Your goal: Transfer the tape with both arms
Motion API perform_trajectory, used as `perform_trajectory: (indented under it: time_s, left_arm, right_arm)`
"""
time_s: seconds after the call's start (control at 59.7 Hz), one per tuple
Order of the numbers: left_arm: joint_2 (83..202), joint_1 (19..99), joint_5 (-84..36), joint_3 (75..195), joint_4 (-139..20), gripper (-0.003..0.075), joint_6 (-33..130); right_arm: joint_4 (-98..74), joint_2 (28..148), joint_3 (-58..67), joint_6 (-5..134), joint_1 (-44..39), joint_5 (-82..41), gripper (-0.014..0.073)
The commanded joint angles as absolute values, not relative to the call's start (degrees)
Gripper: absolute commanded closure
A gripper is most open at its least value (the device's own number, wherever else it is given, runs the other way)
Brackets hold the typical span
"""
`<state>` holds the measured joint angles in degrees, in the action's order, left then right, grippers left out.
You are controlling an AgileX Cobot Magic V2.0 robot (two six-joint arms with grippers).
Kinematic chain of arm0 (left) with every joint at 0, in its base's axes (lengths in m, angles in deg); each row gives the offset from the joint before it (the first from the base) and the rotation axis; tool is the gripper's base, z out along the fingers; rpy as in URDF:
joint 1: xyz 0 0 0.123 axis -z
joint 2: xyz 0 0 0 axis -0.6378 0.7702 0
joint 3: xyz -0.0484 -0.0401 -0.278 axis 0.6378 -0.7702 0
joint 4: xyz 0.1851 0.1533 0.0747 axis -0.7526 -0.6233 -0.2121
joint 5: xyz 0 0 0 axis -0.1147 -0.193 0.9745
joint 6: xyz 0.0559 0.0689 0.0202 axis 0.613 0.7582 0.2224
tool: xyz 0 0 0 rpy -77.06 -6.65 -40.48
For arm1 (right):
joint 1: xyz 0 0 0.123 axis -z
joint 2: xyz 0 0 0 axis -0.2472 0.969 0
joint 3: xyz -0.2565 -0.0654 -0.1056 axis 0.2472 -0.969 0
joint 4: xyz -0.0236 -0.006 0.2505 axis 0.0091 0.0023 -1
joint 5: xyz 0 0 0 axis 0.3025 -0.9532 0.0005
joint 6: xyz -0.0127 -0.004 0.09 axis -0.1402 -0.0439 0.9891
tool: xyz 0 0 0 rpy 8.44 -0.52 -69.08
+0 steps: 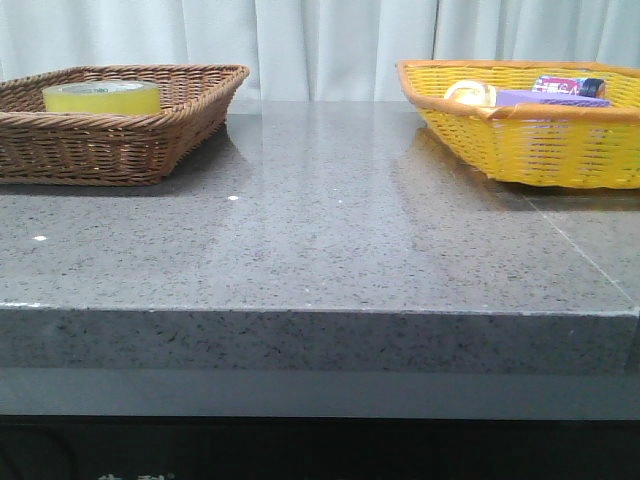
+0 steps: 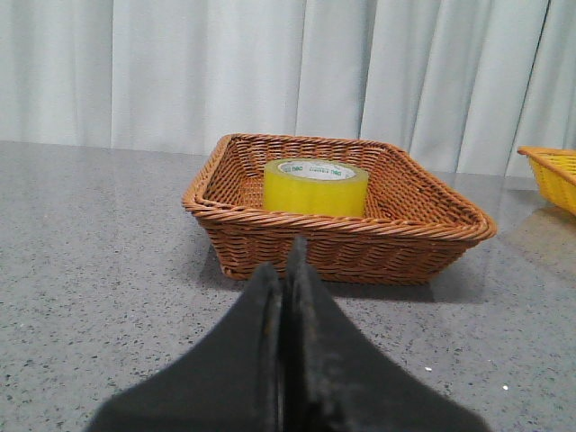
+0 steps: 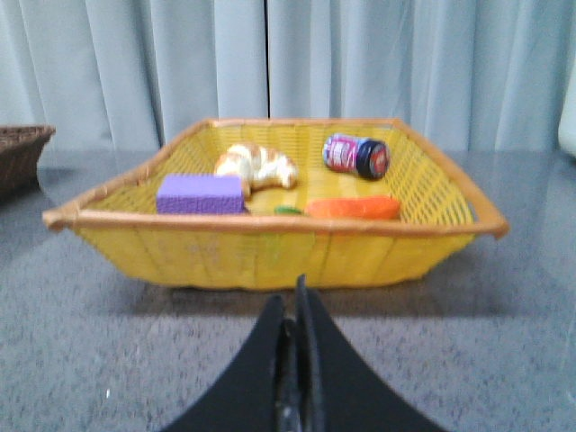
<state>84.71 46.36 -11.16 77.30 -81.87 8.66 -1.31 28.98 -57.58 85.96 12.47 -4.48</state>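
Note:
The yellow tape roll (image 1: 101, 97) lies flat in the brown wicker basket (image 1: 120, 150) at the far left of the table. It also shows in the left wrist view (image 2: 315, 187), white core with green print facing up. My left gripper (image 2: 286, 261) is shut and empty, a short way in front of the brown basket (image 2: 360, 247) and above the table. My right gripper (image 3: 292, 301) is shut and empty, just in front of the yellow basket (image 3: 270, 247). Neither gripper shows in the front view.
The yellow basket (image 1: 540, 150) stands at the far right. It holds a purple block (image 3: 200, 193), a croissant (image 3: 256, 166), a small dark jar (image 3: 355, 155) and an orange carrot-like thing (image 3: 353, 208). White curtains hang behind the grey stone table (image 1: 320, 230).

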Motion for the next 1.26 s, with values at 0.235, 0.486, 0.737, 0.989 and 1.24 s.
perform_trajectory:
  time_s: [0.235,0.486,0.737,0.989,1.24]
  left_arm:
    - [83.7,46.4,-6.5,75.0,-81.7,0.0740,8.4]
    - [83.7,46.4,-6.5,75.0,-81.7,0.0740,8.4]
    - [83.7,46.4,-6.5,75.0,-81.7,0.0740,8.4]
    - [83.7,46.4,-6.5,75.0,-81.7,0.0740,8.4]
    - [83.7,46.4,-6.5,75.0,-81.7,0.0740,8.4]
  right_arm:
    - [-0.4,27.4,-56.1,87.1,15.9,1.8,0.0662]
    - [-0.4,27.4,-56.1,87.1,15.9,1.7,0.0662]
    - [-0.4,27.4,-56.1,87.1,15.9,1.7,0.0662]
    - [-0.4,27.4,-56.1,87.1,15.9,1.7,0.0662]
    - [-0.4,27.4,-56.1,87.1,15.9,1.7,0.0662]
